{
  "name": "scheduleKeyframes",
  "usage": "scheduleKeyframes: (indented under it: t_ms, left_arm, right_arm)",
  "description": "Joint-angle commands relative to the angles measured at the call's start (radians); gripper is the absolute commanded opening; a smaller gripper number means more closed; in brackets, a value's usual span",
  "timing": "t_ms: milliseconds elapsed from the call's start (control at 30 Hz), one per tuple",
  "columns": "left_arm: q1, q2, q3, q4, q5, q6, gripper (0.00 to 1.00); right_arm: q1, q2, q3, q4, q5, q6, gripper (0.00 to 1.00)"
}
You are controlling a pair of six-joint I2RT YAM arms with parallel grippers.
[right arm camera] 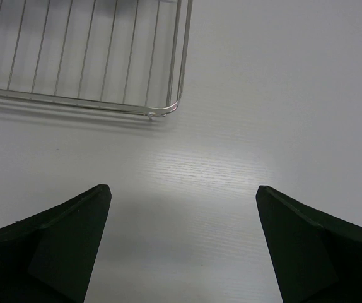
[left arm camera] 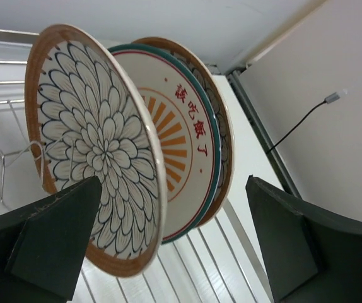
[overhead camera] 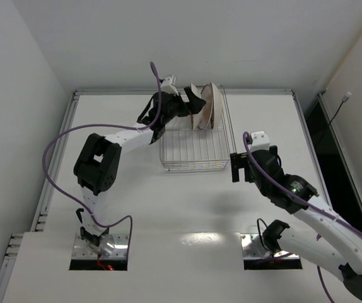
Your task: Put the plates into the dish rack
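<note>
The three plates stand on edge, close together, at the far end of the dish rack [overhead camera: 193,168]. In the left wrist view the nearest is a brown-rimmed petal plate [left arm camera: 99,145]. Behind it is the green-rimmed plate [left arm camera: 181,151] with orange sunburst and red characters, then the second brown-rimmed plate [left arm camera: 224,145], mostly hidden. In the top view they show as a stack [overhead camera: 207,107]. My left gripper [left arm camera: 173,183] is open just left of the plates in the top view [overhead camera: 182,102]. My right gripper [overhead camera: 239,165] is open and empty over bare table beside the rack's near right corner [right arm camera: 165,108].
The rack's wire floor [left arm camera: 193,265] in front of the plates holds nothing. Raised table rails run along the back and sides [overhead camera: 307,120]. A dark gap [overhead camera: 332,151] lies beyond the right rail. A thin cable [left arm camera: 301,123] hangs on the right wall.
</note>
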Motion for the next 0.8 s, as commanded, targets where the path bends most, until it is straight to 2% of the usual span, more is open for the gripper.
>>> scheduleKeyframes:
  t_ms: [0, 167, 367, 500, 533, 600, 633, 767]
  left_arm:
    - [-0.010, -0.108, 0.046, -0.092, 0.017, 0.079, 1.00]
    - [-0.010, -0.208, -0.026, -0.154, -0.032, 0.143, 1.00]
    - [-0.030, -0.335, -0.062, -0.315, -0.109, 0.262, 1.00]
    - [-0.030, -0.360, -0.044, -0.417, 0.030, 0.361, 1.00]
    - [-0.030, -0.360, -0.005, -0.485, 0.134, 0.382, 1.00]
    - [-0.030, -0.348, 0.023, -0.523, 0.256, 0.431, 1.00]
    - [-0.044, -0.348, 0.023, -0.524, 0.360, 0.444, 1.00]
    - [-0.113, -0.413, -0.026, -0.514, 0.426, 0.505, 1.00]
  right_arm:
    - [0.005, -0.009, 0.000, 0.022, 0.033, 0.012, 0.99]
    - [-0.004, -0.019, 0.009, 0.022, 0.054, 0.022, 0.99]
    - [-0.005, -0.037, 0.019, -0.001, 0.074, 0.043, 0.99]
    - [-0.005, -0.062, 0.067, -0.010, 0.084, 0.052, 0.99]
    - [-0.005, -0.072, 0.068, 0.001, 0.084, 0.052, 0.99]
    - [-0.005, -0.083, 0.094, 0.013, 0.084, 0.052, 0.99]
    - [-0.005, -0.083, 0.104, 0.013, 0.096, 0.052, 0.99]
    - [-0.005, -0.042, 0.182, -0.043, 0.174, 0.052, 0.99]
